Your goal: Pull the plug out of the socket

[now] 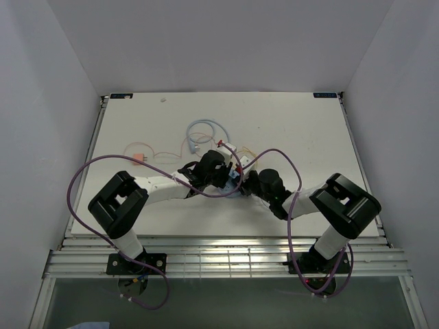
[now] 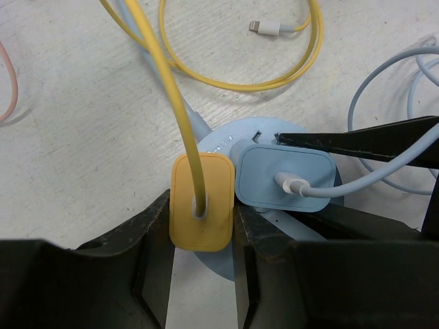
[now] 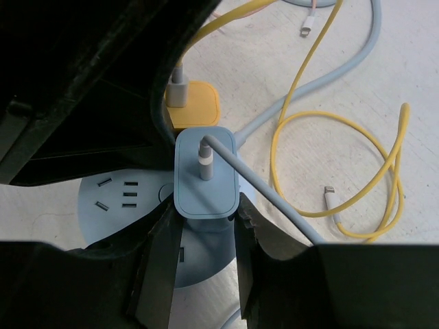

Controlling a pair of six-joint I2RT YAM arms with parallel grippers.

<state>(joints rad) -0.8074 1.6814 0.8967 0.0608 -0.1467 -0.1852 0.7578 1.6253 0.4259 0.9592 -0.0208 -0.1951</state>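
The socket (image 3: 113,205) lies flat on the surface (image 1: 309,137), about mid-width and between my two arms. Two plugs stand on its top side by side, touching each other: a yellow plug (image 2: 212,233) and a blue plug (image 3: 206,195).

My left fingers (image 2: 147,240) are clenched on the yellow plug, one against each flank. Its yellow cord (image 2: 164,82) rises away from its back. My right fingers (image 3: 161,253) grasp the blue plug the same way, clamped on its two sides low down near the socket. A pale blue cord (image 3: 274,195) leaves the plug's back.

More yellow cord lies looped on the surface just beside the socket and ends in a loose white connector (image 2: 267,27).
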